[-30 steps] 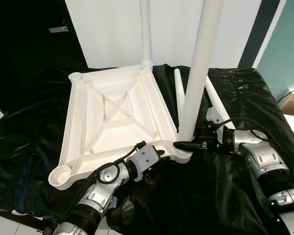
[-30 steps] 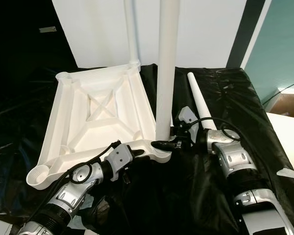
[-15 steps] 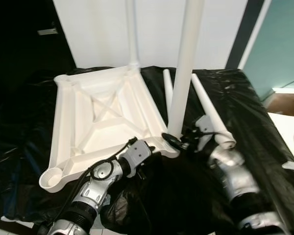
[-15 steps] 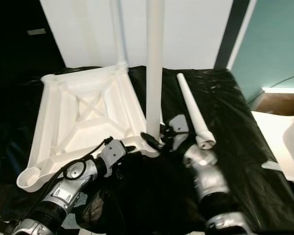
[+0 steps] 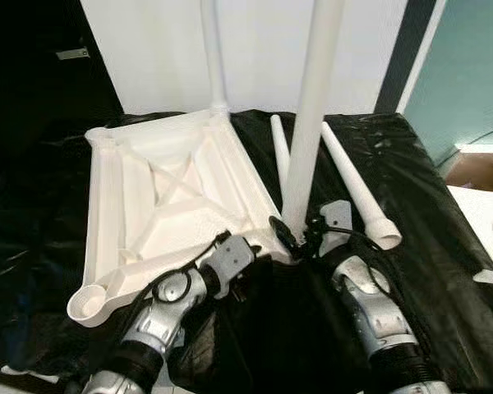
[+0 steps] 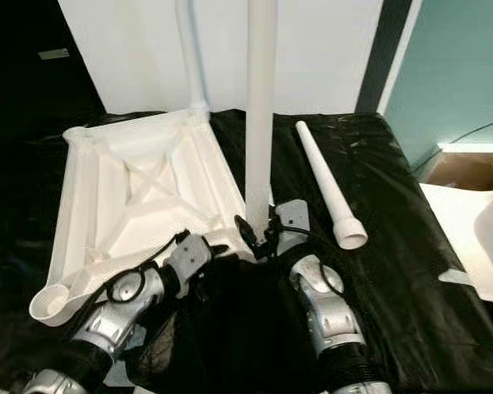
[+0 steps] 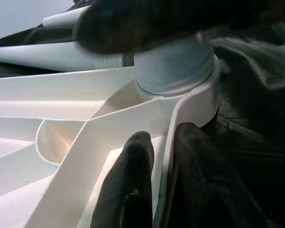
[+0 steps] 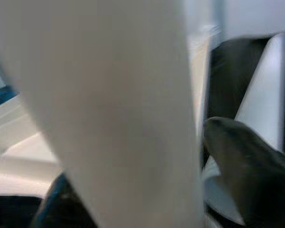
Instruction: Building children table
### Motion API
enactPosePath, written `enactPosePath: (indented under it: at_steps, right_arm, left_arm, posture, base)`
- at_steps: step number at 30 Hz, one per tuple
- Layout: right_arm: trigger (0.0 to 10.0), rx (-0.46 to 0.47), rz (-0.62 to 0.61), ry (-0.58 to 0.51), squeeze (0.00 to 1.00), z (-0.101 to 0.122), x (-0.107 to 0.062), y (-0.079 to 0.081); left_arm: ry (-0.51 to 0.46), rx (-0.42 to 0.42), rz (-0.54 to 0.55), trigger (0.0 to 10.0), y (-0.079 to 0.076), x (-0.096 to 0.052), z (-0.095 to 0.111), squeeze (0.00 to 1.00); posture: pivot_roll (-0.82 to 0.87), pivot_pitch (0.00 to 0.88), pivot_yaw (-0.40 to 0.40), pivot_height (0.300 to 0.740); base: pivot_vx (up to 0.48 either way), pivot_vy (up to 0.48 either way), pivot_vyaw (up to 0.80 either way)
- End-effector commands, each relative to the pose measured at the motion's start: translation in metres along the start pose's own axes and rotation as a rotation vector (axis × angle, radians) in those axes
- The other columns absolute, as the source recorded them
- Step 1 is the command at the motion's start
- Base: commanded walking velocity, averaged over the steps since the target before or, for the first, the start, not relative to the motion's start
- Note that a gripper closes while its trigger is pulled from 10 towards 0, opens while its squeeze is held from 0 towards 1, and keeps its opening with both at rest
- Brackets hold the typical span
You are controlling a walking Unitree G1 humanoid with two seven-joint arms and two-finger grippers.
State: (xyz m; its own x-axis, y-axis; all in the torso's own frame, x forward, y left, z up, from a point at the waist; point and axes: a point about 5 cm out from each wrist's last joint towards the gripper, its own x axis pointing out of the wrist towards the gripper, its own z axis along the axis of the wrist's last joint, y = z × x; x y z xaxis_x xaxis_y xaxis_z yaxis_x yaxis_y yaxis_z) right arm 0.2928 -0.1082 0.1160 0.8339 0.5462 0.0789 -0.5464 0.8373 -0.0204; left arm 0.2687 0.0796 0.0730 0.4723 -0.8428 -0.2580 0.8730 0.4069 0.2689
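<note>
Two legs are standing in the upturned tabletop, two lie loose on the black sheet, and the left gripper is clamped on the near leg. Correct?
Not quite: the left gripper pinches the tabletop rim, as the left wrist view shows. The right gripper holds the near leg.

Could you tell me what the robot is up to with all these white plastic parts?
It is assembling a child's table. The tabletop lies upside down on black sheeting. The left gripper pinches its rim, while the right gripper grips an upright leg in the near corner socket. Another leg stands at the far corner; two lie loose.
</note>
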Motion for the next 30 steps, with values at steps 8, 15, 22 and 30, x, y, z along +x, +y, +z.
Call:
enactPosePath:
  at_steps: [8, 15, 22, 30]
  right_arm:
    - [10.0, -0.015, 0.23, 0.084, 0.0, -0.003, -0.003, -0.012]
    - [10.0, -0.126, 0.45, 0.176, 0.0, 0.01, -0.005, -0.044]
    - [0.0, -0.217, 0.496, 0.251, 0.0, 0.013, -0.009, -0.067]
    - [0.0, -0.253, 0.548, 0.309, 0.0, 0.019, -0.012, -0.081]
  left_arm:
    - [0.174, -0.082, -0.171, 10.0, -0.03, -0.006, -0.038, 0.0]
    - [0.172, -0.078, -0.17, 10.0, -0.028, -0.004, -0.037, 0.0]
    - [0.17, -0.077, -0.166, 10.0, -0.028, -0.004, -0.037, 0.0]
    - [0.167, -0.079, -0.158, 10.0, -0.028, -0.003, -0.037, 0.0]
  posture:
    - [0.07, 0.0, 0.025, 0.74]
    - [0.06, 0.0, 0.027, 0.74]
    - [0.07, 0.0, 0.021, 0.74]
    - [0.07, 0.0, 0.017, 0.74]
  base:
    - [0.0, 0.0, 0.0]
    - [0.0, 0.0, 0.0]
    - [0.0, 0.0, 0.0]
    - [0.0, 0.0, 0.0]
